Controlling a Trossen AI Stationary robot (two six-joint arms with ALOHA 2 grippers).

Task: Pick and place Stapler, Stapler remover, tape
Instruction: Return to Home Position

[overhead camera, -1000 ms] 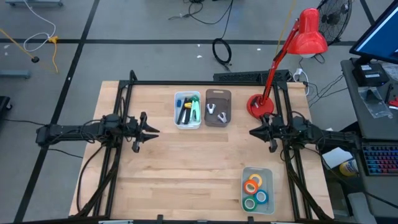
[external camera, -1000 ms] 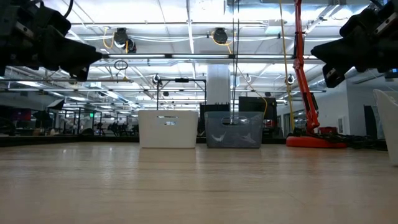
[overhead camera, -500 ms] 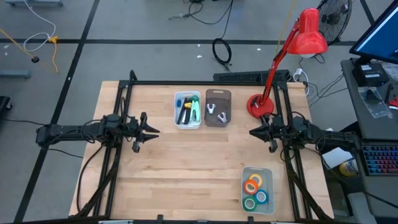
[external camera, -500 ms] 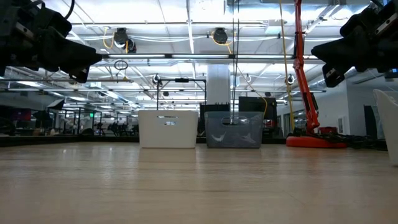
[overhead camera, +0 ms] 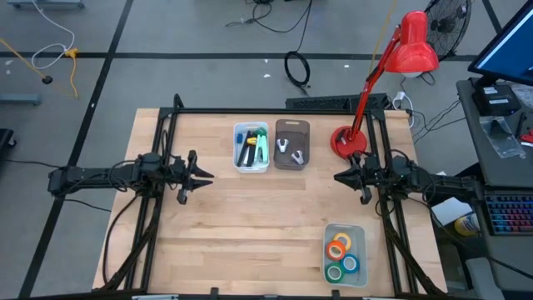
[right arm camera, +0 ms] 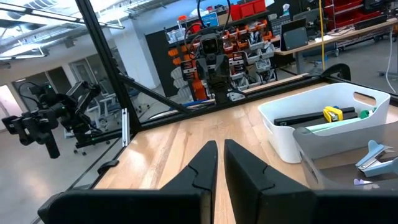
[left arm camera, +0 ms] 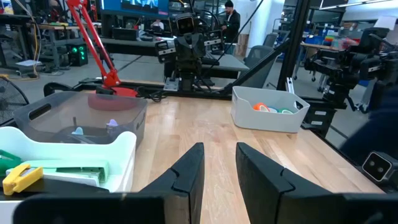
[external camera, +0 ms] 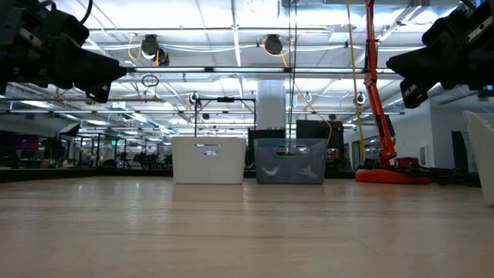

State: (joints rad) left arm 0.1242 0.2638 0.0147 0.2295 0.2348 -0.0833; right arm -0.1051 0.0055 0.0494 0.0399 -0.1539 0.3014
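Green, yellow and black staplers (overhead camera: 249, 147) lie in a white bin (overhead camera: 251, 166) at the table's far middle. Beside it, a grey bin (overhead camera: 291, 160) holds pale stapler removers (overhead camera: 289, 147). Several coloured tape rolls (overhead camera: 341, 254) lie in a light grey bin (overhead camera: 363, 250) near the front right. My left gripper (overhead camera: 204, 176) hovers level over the table's left side, its fingers (left arm camera: 193, 162) slightly apart with nothing between them. My right gripper (overhead camera: 340, 177) hovers level at the right side, shut and empty (right arm camera: 221, 146). Each points toward the table's middle.
A red desk lamp stands with its base (overhead camera: 348, 140) at the far right, its arm leaning over the right rail. Black frame rails (overhead camera: 158, 167) run along both sides. Bare wood (overhead camera: 266, 217) lies between the grippers and toward the near edge.
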